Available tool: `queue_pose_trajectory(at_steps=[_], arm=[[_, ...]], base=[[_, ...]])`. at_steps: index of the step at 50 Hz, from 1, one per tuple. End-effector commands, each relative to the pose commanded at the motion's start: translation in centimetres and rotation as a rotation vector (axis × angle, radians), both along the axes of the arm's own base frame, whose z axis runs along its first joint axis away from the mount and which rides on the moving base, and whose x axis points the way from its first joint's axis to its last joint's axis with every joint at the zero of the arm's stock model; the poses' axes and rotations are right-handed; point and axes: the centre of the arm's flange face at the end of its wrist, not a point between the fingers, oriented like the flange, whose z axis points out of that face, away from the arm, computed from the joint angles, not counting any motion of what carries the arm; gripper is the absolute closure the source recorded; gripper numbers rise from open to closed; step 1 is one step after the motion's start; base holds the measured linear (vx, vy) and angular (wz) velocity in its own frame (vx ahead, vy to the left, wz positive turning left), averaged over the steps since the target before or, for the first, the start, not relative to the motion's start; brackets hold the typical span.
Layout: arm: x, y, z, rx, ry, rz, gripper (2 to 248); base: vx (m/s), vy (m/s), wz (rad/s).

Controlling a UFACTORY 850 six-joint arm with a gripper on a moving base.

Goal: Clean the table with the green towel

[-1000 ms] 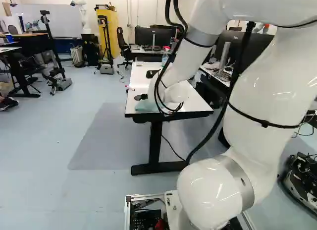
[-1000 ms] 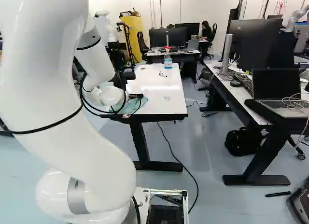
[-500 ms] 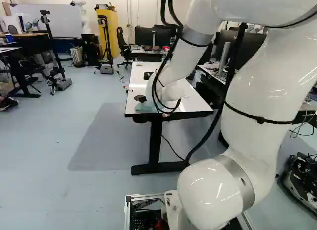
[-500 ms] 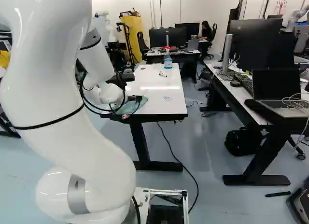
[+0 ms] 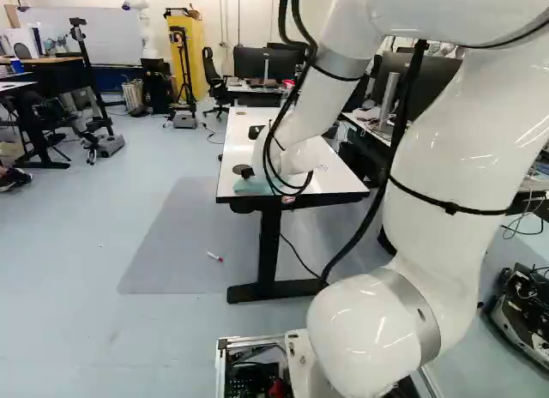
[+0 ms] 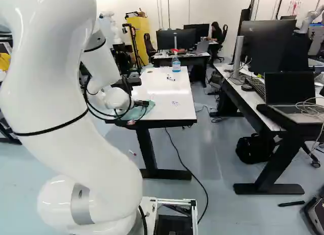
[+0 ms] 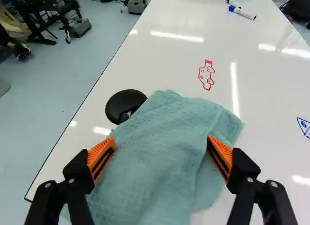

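Observation:
At the table's near end, my gripper (image 6: 142,103) is low over the green towel (image 6: 148,107), mostly hidden by the arm's wrist and cables. In the wrist view the gripper (image 7: 162,145) stands open, its orange fingers apart with the rumpled towel (image 7: 162,162) spread under and between them. Whether the fingertips press on the cloth I cannot tell. The white table (image 7: 169,60) bears a red drawing (image 7: 207,75) ahead of the towel and a blue one (image 7: 305,125) off to the side.
A black round object (image 7: 123,106) touches the towel's edge. Markers (image 7: 241,12) and a spray bottle (image 6: 176,62) stand farther along the table. A red-and-white marker (image 5: 214,256) shows against the floor. A desk with a laptop (image 6: 291,93) is on the right.
The red-and-white marker has dropped from the table's left edge and now appears against the floor. My arm shifted slightly early on, then held nearly still. The base has not moved.

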Motion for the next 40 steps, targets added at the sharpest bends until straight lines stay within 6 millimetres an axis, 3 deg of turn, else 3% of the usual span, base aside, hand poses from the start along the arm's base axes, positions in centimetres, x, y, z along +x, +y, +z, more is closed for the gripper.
queue_pose_trajectory(at_steps=[15, 16, 20, 21, 25, 26, 31, 32, 36, 37, 40], arm=[[0.00, 0.00, 0.00, 0.000, 0.000, 0.000, 3], [0.00, 0.00, 0.00, 0.000, 0.000, 0.000, 21], [0.00, 0.00, 0.00, 0.000, 0.000, 0.000, 21], [0.00, 0.00, 0.00, 0.000, 0.000, 0.000, 60], [0.00, 0.00, 0.00, 0.000, 0.000, 0.000, 60], [0.00, 0.00, 0.00, 0.000, 0.000, 0.000, 98], [0.00, 0.00, 0.00, 0.000, 0.000, 0.000, 98], [0.00, 0.00, 0.00, 0.000, 0.000, 0.000, 135], [0.00, 0.00, 0.00, 0.000, 0.000, 0.000, 135], [0.00, 0.00, 0.00, 0.000, 0.000, 0.000, 172], [0.00, 0.00, 0.00, 0.000, 0.000, 0.000, 172]], base=[[0.000, 0.000, 0.000], [0.000, 0.000, 0.000], [0.000, 0.000, 0.000], [0.000, 0.000, 0.000], [0.000, 0.000, 0.000], [0.000, 0.000, 0.000], [0.000, 0.000, 0.000], [0.000, 0.000, 0.000], [0.000, 0.000, 0.000], [0.000, 0.000, 0.000], [0.000, 0.000, 0.000]])
